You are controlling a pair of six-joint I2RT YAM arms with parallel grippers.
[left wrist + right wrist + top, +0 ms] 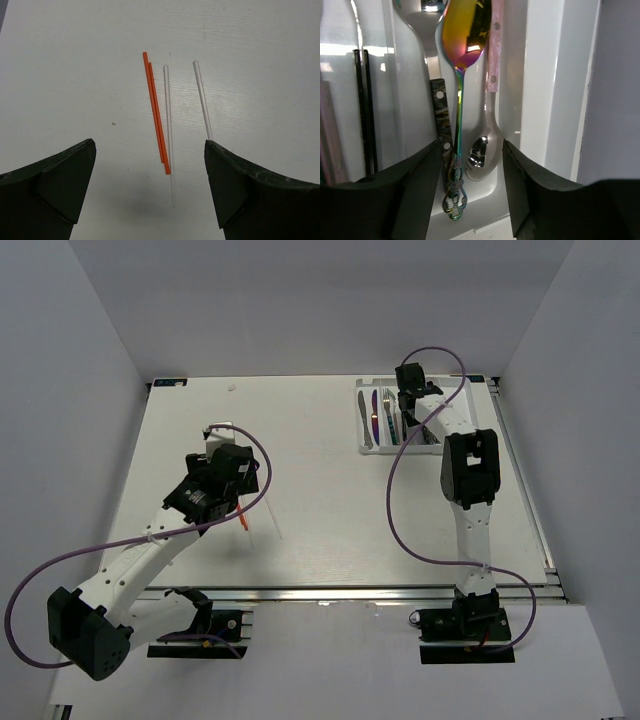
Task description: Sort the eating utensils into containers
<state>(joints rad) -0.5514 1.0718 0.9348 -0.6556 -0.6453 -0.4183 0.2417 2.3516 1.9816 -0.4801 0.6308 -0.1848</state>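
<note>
Hovering above the white worktop, my left gripper is spread wide and has nothing in it. Through the gap I see two orange chopsticks lying flat and pressed side by side, one end of the pair slightly staggered. A pale chopstick lies just beside them, nearly parallel. A second pale chopstick lies a little further off, its near end running under the edge of one finger in the wrist view. From above, my left gripper sits left of the worktop's middle, well apart from the white cutlery tray at the far right.

My right gripper hangs over that tray. Its fingers are parted too, and they are not closed on anything. Between them lies the ornate handle end of a rainbow-tinted spoon, set lengthwise in a compartment beside the tray wall, its bowl at the far end. I cannot tell whether one finger touches the handle. Just beside it lies a silver spoon with a pink riveted handle, its bowl toward me. On the other side is a dark speckled handle. Further across, two thin black rods lie in another compartment. The overhead view also shows a silver knife and a purple-tinted utensil in the same compartment.
</note>
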